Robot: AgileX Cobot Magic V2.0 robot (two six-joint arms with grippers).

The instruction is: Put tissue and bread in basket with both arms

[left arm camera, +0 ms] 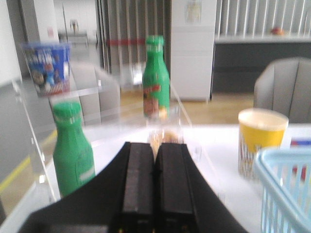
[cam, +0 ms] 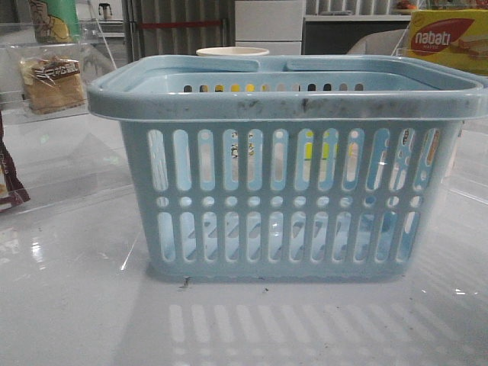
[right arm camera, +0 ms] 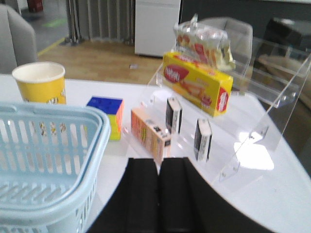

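The light-blue basket (cam: pixel 290 206) fills the middle of the front view; no gripper shows there. The bread (cam: pixel 52 82), tan slices in a clear packet with a dark label, stands on a clear shelf at the back left. In the right wrist view two small dark tissue packs (right arm camera: pixel 173 114) (right arm camera: pixel 203 140) stand upright on a clear stepped shelf, beyond my right gripper (right arm camera: pixel 159 164), which is shut and empty beside the basket's rim (right arm camera: pixel 73 114). My left gripper (left arm camera: pixel 155 147) is shut and empty, pointing at a clear shelf; the basket's corner (left arm camera: pixel 284 184) is beside it.
A yellow nabati box (cam: pixel 450 38) (right arm camera: pixel 197 82), a snack bag (right arm camera: pixel 204 41), an orange box (right arm camera: pixel 150 133), a colour cube (right arm camera: pixel 107 109) and a yellow cup (right arm camera: pixel 41 85) surround the basket. Green bottles (left arm camera: pixel 155 80) (left arm camera: pixel 72 148) and a blue cup (left arm camera: pixel 46 68) stand on the left shelf. A dark brown snack packet (cam: pixel 8 183) lies far left.
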